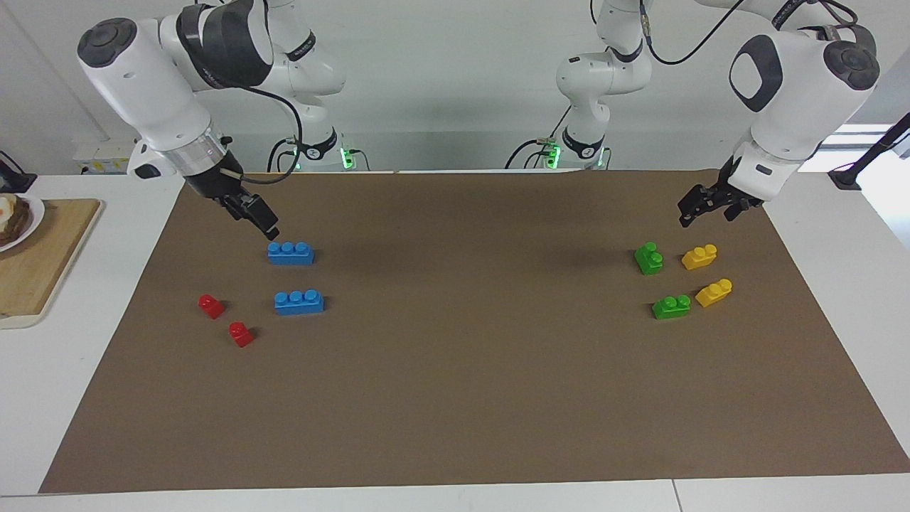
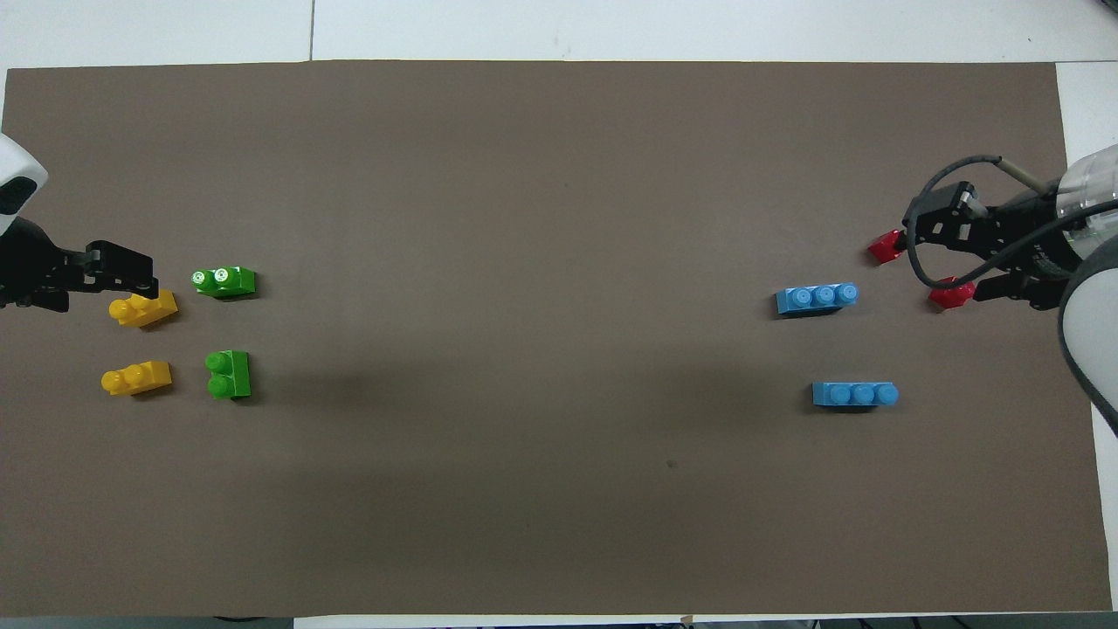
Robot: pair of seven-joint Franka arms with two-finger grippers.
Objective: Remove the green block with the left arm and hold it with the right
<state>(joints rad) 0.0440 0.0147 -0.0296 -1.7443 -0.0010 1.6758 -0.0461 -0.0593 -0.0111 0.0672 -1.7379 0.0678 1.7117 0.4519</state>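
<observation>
Two green blocks lie on the brown mat (image 1: 455, 398) toward the left arm's end. One (image 1: 648, 258) is nearer to the robots and also shows in the overhead view (image 2: 229, 374). Its twin (image 1: 671, 306) lies farther from them (image 2: 224, 280). My left gripper (image 1: 705, 213) hangs open and empty above the mat, close to the green and yellow bricks, touching nothing; it also shows in the overhead view (image 2: 131, 273). My right gripper (image 1: 263, 222) hangs open and empty high above the two red blocks, at the right arm's end (image 2: 939, 266).
Two yellow two-stud bricks (image 1: 699, 257) (image 1: 714, 292) lie beside the green ones. Two blue bricks (image 1: 298, 301) and two red blocks (image 1: 211, 306) (image 1: 241, 333) lie at the right arm's end. A wooden board (image 1: 43, 263) with a plate (image 1: 32, 217) sits off the mat.
</observation>
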